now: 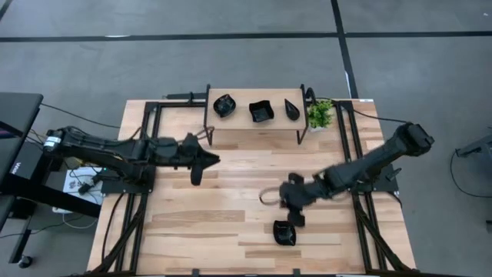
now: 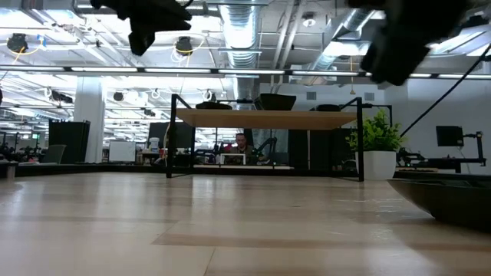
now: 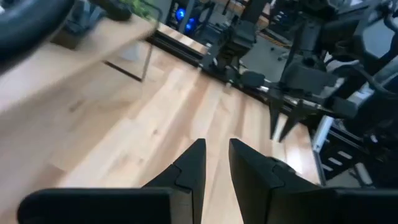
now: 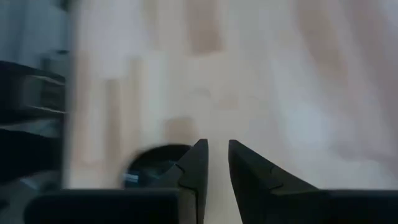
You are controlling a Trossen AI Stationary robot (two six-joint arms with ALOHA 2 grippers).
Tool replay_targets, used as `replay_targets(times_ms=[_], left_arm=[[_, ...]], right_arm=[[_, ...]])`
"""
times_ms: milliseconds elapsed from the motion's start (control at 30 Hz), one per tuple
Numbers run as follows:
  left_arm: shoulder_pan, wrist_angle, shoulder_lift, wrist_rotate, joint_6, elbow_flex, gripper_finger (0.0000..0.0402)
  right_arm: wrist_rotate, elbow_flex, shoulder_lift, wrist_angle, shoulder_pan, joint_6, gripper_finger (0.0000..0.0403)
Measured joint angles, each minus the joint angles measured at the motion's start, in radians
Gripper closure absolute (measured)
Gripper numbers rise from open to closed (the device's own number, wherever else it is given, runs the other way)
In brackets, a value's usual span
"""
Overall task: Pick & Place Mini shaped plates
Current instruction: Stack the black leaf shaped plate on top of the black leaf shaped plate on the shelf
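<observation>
Three black mini plates (image 1: 260,110) sit on a raised wooden shelf (image 1: 238,96) at the table's far edge (beside a potted plant (image 1: 320,115)); a fourth plate (image 1: 285,232) lies on the table (image 1: 200,223) near the front. The right gripper (image 1: 295,218) hangs just beside that plate, fingers nearly together and empty; the left gripper (image 1: 195,177) hovers near the shelf, fingers likewise nearly closed on nothing.

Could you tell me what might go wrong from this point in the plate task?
The right gripper sits beside the plate on the table with its jaws nearly shut; descending so, it may shove the plate toward the near edge. The shelf already holds three plates, beside the potted plant, so placement is tight.
</observation>
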State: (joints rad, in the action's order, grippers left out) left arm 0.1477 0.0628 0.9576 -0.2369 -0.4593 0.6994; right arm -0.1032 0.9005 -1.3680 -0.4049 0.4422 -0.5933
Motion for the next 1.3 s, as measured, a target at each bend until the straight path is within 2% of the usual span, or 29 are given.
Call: replay_targets(times_ms=[100,200,533,1000,1300], left_arm=[[0.028,-0.061,0.004,-0.004,-0.027,-0.044,0.033],[0.039,-0.092,0.004,-0.006,-0.056,-0.08,0.033],[0.044,-0.111,0.006,-0.007,-0.073,-0.094,0.033],[0.044,-0.123,0.006,-0.006,-0.08,-0.094,0.033],[0.044,-0.124,0.007,-0.006,-0.08,-0.094,0.033]], right_arm=[[-0.019,-0.089,0.0,0.151,0.062,-0.092,0.0344],[-0.058,-0.145,-0.001,0.212,0.111,-0.181,0.0344],[-0.078,-0.207,-0.014,0.204,0.152,-0.344,0.0344],[-0.073,-0.211,-0.185,0.363,0.16,-0.34,0.0344],[-0.024,-0.211,-0.225,0.362,0.16,-0.34,0.0344]])
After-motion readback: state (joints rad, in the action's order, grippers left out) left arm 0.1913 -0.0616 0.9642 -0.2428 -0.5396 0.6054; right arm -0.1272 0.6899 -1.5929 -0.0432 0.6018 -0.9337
